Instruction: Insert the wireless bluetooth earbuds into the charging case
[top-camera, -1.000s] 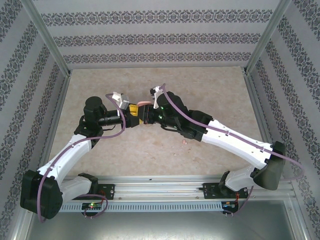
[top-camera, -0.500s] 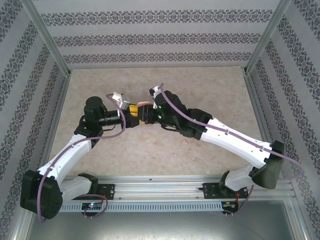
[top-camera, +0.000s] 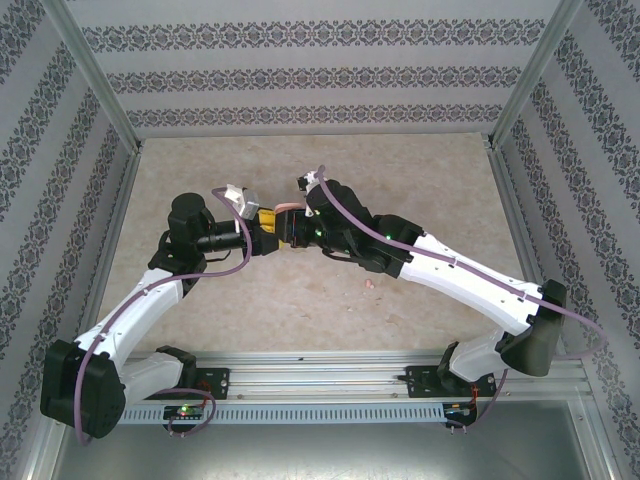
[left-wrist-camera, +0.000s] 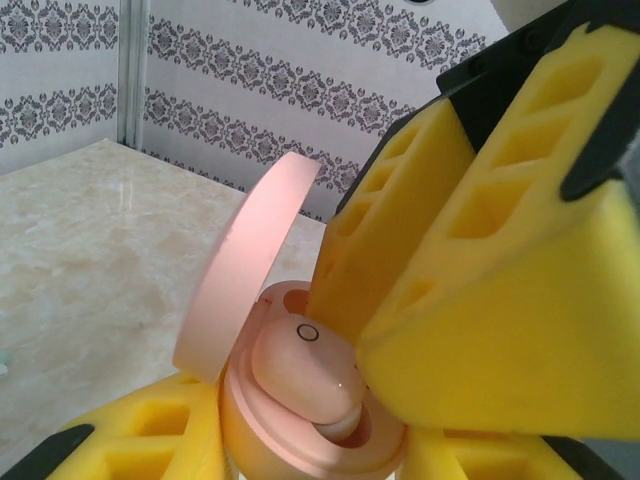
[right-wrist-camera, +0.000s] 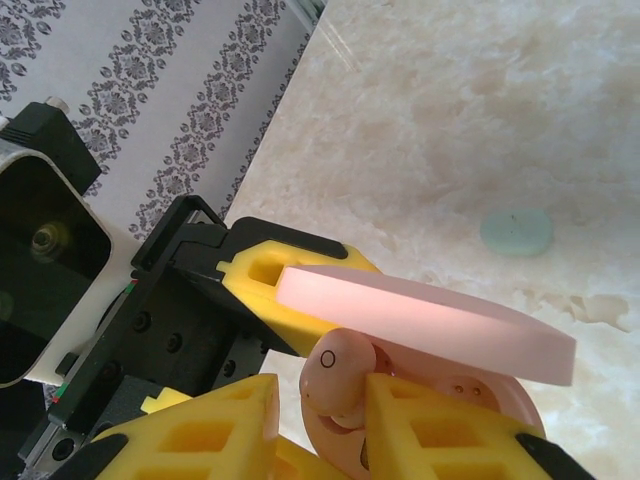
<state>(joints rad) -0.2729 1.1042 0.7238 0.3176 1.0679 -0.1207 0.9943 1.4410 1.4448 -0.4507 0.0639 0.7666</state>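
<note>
Right arm (top-camera: 450, 268) shifted; pink earbud (left-wrist-camera: 305, 365) in case (left-wrist-camera: 250, 415)

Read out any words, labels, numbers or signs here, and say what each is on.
No words, brands or numbers readable anywhere.
Sign only: a small black ring printed on the pink rounded plastic earbud sitting in the open pink oval charging case.

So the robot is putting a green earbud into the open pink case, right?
Not quite. The earbud is pink, not green. It is going into the open pink case, which the left wrist view shows close up.
</note>
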